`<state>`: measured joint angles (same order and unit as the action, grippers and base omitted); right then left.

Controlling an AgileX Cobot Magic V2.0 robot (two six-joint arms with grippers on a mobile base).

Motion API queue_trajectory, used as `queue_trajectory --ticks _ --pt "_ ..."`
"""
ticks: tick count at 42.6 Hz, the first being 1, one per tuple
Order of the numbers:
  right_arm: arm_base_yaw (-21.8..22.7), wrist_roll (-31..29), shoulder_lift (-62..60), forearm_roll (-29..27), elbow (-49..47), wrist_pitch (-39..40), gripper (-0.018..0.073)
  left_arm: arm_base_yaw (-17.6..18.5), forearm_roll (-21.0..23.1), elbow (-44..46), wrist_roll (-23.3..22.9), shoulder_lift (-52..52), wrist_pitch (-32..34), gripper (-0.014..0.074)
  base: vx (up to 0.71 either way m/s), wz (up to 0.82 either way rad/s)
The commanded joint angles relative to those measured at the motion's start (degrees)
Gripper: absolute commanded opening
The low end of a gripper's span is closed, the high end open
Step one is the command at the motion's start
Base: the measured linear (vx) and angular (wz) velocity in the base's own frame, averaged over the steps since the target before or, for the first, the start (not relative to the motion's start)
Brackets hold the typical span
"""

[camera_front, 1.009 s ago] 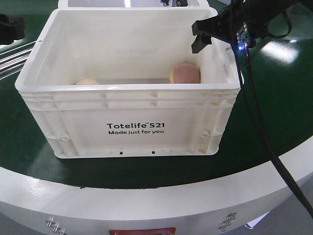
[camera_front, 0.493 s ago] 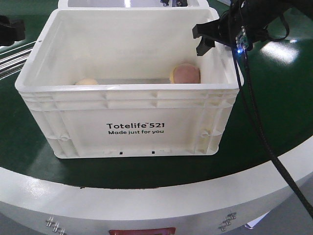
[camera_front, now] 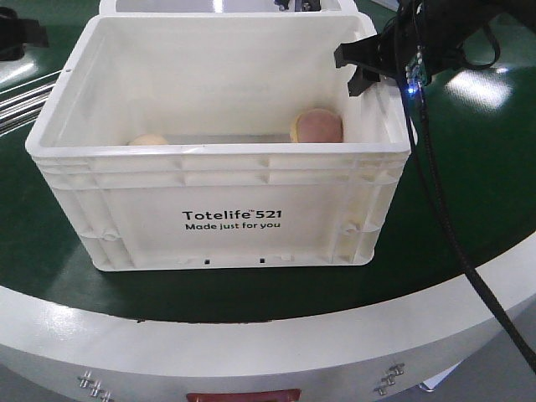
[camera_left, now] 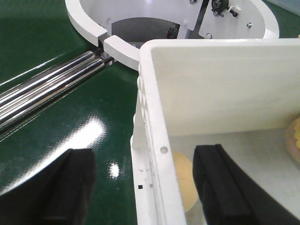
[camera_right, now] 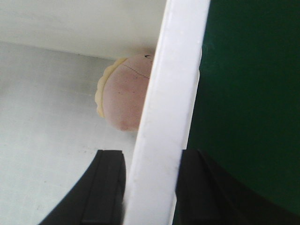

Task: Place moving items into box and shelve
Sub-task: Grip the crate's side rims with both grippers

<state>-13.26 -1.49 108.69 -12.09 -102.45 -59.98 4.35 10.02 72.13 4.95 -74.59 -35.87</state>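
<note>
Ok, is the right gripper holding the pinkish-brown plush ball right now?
No, the right gripper has one finger on each side of the box wall, and the pinkish-brown ball lies on the box floor beyond it.

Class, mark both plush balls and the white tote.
Pinkish-brown plush ball (camera_front: pixel 319 126), front view, its pink side.
Cream plush ball (camera_front: pixel 148 140), front view, top showing over the rim.
White tote (camera_front: pixel 126 209), front view, bare front wall beside the print.
</note>
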Motion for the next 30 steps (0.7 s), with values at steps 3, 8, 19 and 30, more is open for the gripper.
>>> queue_trajectory --ticks 3,8,19,30 --pt "-0.6 -2.7 -2.6 -7.0 -1.8 2.9 -0.0004 0.1 0.6 10.1 -3.7 -3.4 -5.5 0.0542 0.00 0.00" --pt "-0.6 -2.7 -2.6 -7.0 -1.8 2.9 -0.0004 0.3 1.6 15.0 -4.4 -7.6 -9.8 0.0542 0.00 0.00" --pt "-0.6 -4.2 -2.6 -6.9 -1.8 3.0 -0.0004 0.3 6.8 22.2 -4.3 -19.0 -14.4 0.0542 0.00 0.00" --pt "-0.6 -4.2 -2.6 -6.8 -1.8 3.0 -0.0004 0.3 7.0 22.3 -4.2 -21.0 -17.6 0.0542 0.00 0.00"
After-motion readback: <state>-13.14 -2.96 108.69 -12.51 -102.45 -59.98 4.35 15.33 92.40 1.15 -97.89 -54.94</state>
